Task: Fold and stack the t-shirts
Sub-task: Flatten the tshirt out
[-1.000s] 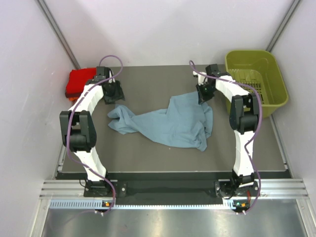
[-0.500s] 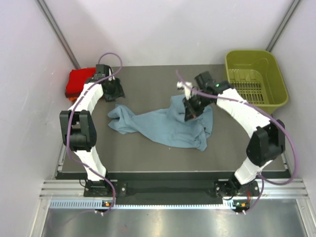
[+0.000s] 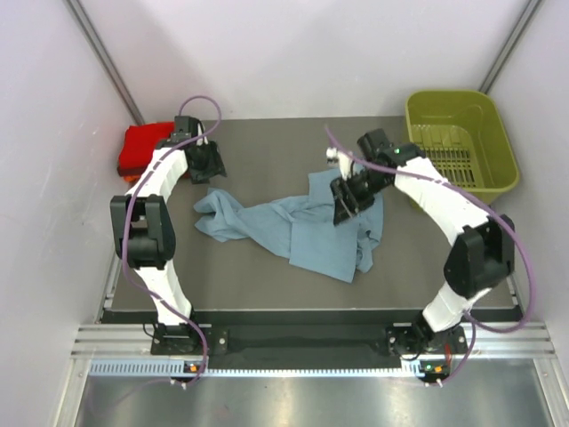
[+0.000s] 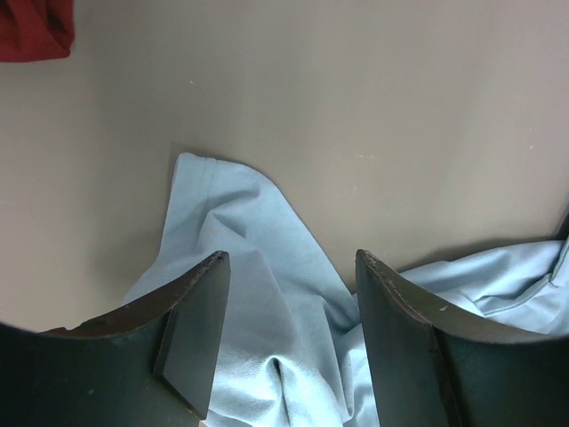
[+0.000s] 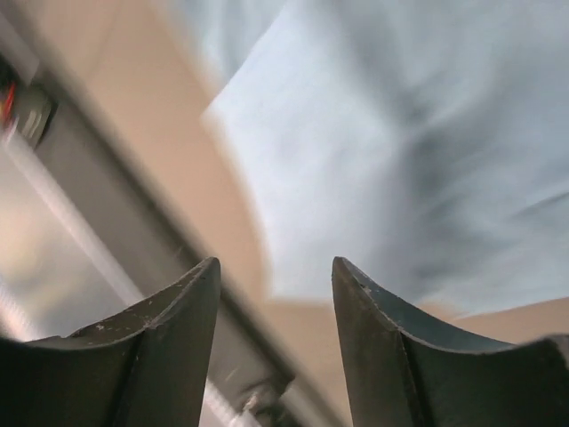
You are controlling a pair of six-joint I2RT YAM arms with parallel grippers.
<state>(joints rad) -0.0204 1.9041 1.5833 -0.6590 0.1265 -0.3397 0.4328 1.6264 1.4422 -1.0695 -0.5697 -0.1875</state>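
Top external, left to right: folded red t-shirts (image 3: 140, 147) sit in the far-left corner of the tabletop (image 3: 267, 142). Left fingers (image 4: 191, 329) are spread with nothing between them, hovering over the sleeve end of the grey-blue t-shirt (image 3: 302, 233), which lies crumpled mid-tabletop, not yet flat. Right fingers (image 5: 391, 356) are also spread and empty, over the shirt's far right part; that wrist view is blurred. Olive basket (image 3: 462, 147) stands far right, apart. Step, as I judge it: spreading the shirt. Pinch a single layer at opposite edges — sleeve left, body edge right — then draw apart evenly so creases drop out.
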